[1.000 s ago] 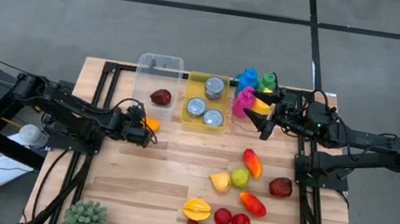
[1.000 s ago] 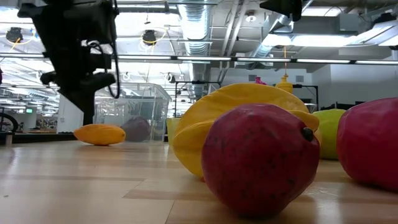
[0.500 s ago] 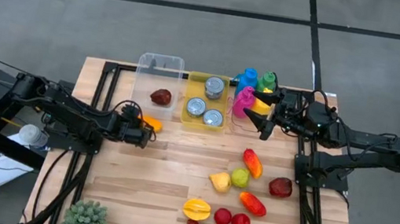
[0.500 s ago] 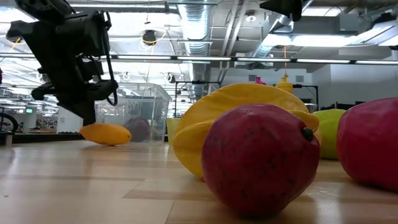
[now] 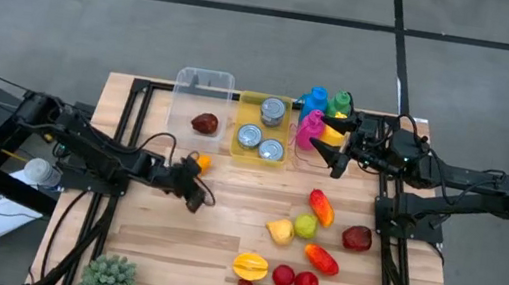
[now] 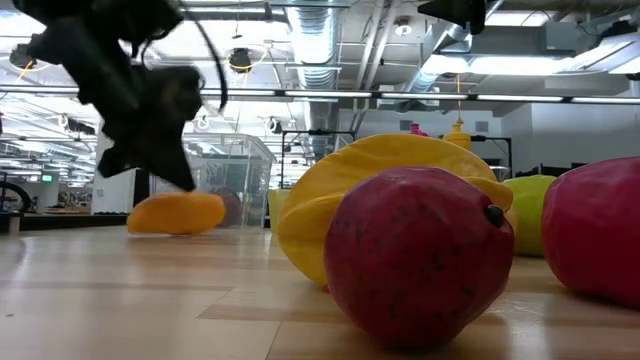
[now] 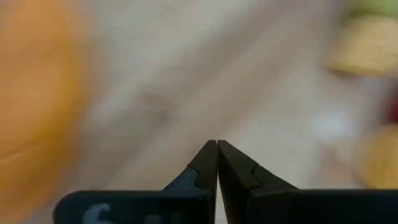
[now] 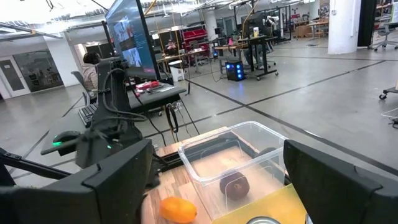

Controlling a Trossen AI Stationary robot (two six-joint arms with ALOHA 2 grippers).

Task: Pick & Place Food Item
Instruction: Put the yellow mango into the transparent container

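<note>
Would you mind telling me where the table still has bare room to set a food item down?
The widest bare patch of the table is front left, bordered by the left hand, the plant and the starfruit. A narrower strip runs between the yellow tray and the fruit pile. The back edge with the clear bin is crowded.

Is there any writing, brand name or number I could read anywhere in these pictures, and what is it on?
None can be read.
The left gripper, jaws shut, carries a pale mark on its body in its wrist view, too blurred to read.
The monitor in the room behind shows a picture, with no legible words.
The tins in the yellow tray show only bare lids from above.
</note>
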